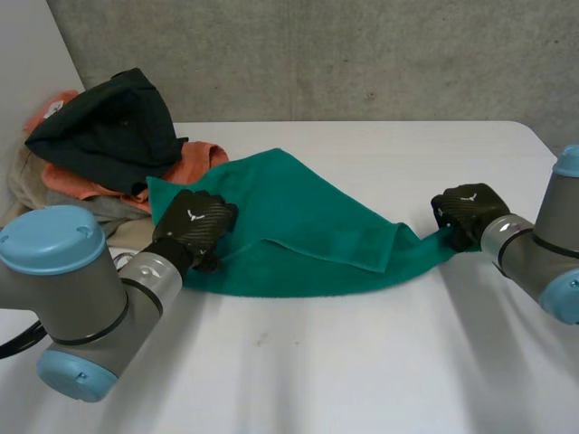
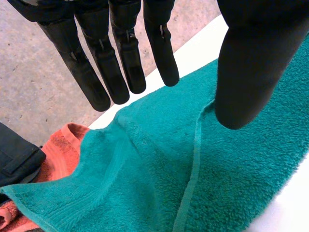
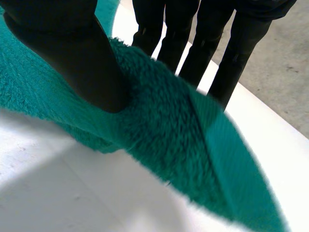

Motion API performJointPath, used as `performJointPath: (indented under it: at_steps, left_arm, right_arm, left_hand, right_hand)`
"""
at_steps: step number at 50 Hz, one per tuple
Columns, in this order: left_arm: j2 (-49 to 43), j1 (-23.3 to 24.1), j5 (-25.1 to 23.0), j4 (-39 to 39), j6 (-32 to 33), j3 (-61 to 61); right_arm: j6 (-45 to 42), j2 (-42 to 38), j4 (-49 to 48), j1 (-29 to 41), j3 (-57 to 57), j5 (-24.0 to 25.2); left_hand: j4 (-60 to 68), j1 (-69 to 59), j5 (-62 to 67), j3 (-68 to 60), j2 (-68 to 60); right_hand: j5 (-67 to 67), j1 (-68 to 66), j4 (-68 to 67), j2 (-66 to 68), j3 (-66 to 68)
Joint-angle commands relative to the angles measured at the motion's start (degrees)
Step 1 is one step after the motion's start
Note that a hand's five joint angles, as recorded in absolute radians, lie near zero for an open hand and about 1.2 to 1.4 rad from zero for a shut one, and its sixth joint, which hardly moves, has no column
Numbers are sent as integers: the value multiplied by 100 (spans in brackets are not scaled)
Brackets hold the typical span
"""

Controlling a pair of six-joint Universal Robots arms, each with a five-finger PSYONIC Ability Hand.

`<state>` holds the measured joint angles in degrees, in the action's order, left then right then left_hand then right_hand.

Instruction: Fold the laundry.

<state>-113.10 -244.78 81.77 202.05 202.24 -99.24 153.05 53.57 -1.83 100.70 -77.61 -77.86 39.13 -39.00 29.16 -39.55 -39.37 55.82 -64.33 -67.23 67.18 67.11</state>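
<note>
The teal terry towel (image 1: pixel 317 240) is stretched across the white table's (image 1: pixel 362 371) middle. Its right end is pinched by the right hand (image 1: pixel 466 213). The left hand (image 1: pixel 194 226) is held straight-fingered, grasping nothing, over its left part. That part should be pinned before the end is carried across.

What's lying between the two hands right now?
In the head view, the green towel spans the whole stretch. The left hand is open over its left part, and the right hand pinches its right corner. Nothing else lies there.
</note>
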Motion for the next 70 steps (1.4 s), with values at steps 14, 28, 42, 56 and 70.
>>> performJointPath:
  at_steps: [14, 28, 42, 56, 70]
  left_arm:
    - [60, -149, -144, -473, -53, 159]
    - [245, -264, -118, -473, -237, 141]
    - [254, -308, -118, -482, -299, 159]
    - [306, -483, 31, -473, -299, 229]
    - [-370, -800, -100, -772, -115, 888]
  right_arm:
    - [138, 760, 1123, 661, 809, -1327]
    - [761, -627, 1581, 1927, 1740, -1302]
    - [1149, -1322, 1274, 2033, 2057, -1328]
    - [1061, 598, 395, 2112, 1644, -1390]
    - [823, 2359, 1194, 2367, 1741, -853]
  left_hand:
    - [826, -839, 823, -784, -802]
    - [238, -251, 235, -196, -214]
    - [-317, 305, -320, 360, 342]
    - [-1645, 1632, -1648, 1687, 1669]
    - [-2913, 2900, -2916, 2955, 2937]
  right_hand:
    - [-4942, 4794, 5084, -5079, -5071]
    - [-2806, 2657, 2948, -2943, -2935]
    - [-2674, 2525, 2816, -2810, -2803]
    - [1418, -1567, -1277, 1282, 1289]
    - [1418, -1567, -1277, 1282, 1289]
